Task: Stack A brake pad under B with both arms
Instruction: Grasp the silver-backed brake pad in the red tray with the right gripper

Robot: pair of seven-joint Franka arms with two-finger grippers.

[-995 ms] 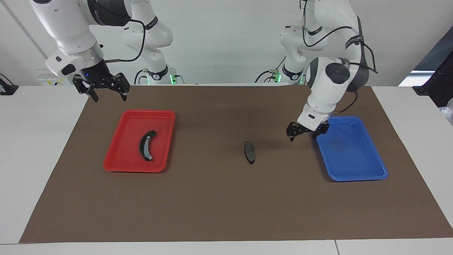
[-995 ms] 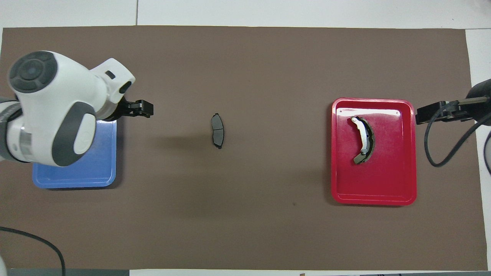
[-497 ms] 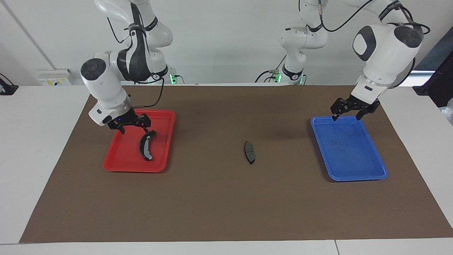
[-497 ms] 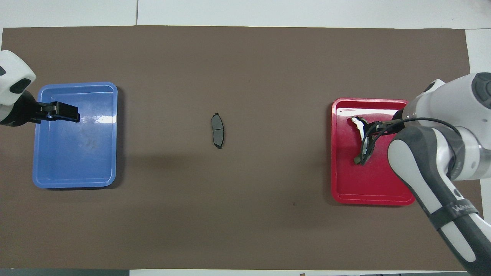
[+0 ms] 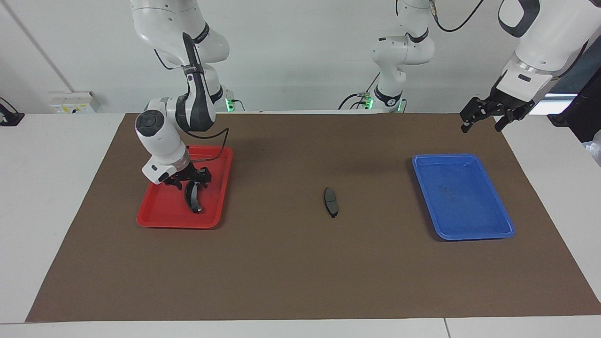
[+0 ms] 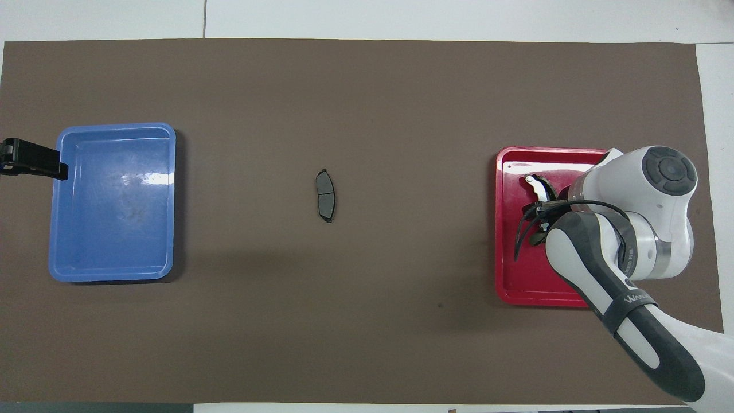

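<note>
Since the short pad (image 5: 331, 202) has to end up at the bottom of the pile, we look at it first: it lies flat on the brown mat (image 5: 281, 272), near the middle of the table, with nothing touching it. The long curved pad (image 5: 192, 199) lies in the red tray (image 5: 159, 218) toward the right arm's end of the table. We think both pads are hard and stiff, and a bit heavy for how small they are. They will not bend or squash, but they are thin and lie low, so they could slip out of a weak pinch. The best place to hold one is across its narrow width, near the middle, so it does not tip or swing. The right gripper (image 5: 190, 180) is down in the red tray, at the middle of the long curved pad. We cannot tell if it has hold of the pad yet. The left gripper (image 5: 490, 115) waits up high, over the edge of the mat beside the blue tray (image 5: 469, 232), its jaws wide apart and holding nothing. We think the next job is to lift the long curved pad and lay it on the short pad.
</note>
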